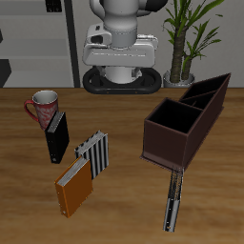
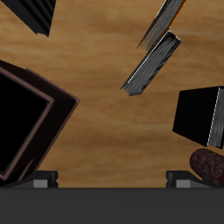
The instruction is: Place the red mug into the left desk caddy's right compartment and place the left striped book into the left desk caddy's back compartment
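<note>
Mostly cut off in wrist cam: red mug [image 2: 208, 166]. Gripper [image 2: 112, 179] open, empty. Left striped book [image 1: 172, 198] upright, long axis front-to-back, just at left desk caddy [image 1: 170, 143]'s front end; mug upright, far across table [image 1: 124, 219].

Bench [image 1: 124, 205]: wood grain, warm brown, satin sheen. Left desk caddy [image 1: 176, 133]: dark brown, matt, smooth walls. Red mug [image 1: 43, 108]: glazed ceramic look, mottled red-white outside. Left striped book [image 1: 172, 200]: fine grey stripes, papery edge. My fingers [image 2: 45, 180]: dull grey, matt.
</note>
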You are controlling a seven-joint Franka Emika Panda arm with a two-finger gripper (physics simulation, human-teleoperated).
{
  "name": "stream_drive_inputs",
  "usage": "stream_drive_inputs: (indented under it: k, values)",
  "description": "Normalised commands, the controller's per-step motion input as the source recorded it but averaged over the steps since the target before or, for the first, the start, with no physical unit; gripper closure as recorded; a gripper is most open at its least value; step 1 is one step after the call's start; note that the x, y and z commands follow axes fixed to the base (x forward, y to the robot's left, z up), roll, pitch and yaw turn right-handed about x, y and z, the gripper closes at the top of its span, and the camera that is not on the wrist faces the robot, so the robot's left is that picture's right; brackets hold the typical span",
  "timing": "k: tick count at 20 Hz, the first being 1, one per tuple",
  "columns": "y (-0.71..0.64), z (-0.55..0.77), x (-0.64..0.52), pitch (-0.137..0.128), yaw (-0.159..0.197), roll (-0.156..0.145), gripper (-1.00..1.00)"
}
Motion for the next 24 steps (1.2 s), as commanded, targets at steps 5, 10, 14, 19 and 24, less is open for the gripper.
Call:
stream_drive_inputs:
  k: [5, 10, 14, 19, 24]
  values:
    - [-0.13, 0.0, -0.07, -0.004, 0.002, 0.005, -1.0]
    - [-0.32, -0.09, -0.13, -0.005, 0.004, 0.009, -1.0]
    - [-0.4, -0.14, -0.19, -0.011, 0.039, 0.062, -1.0]
    - [-0.42, -0.1, -0.21, -0.025, 0.052, 0.074, -1.0]
    - [-0.34, -0.09, -0.27, -0.05, 0.027, 0.046, -1.0]
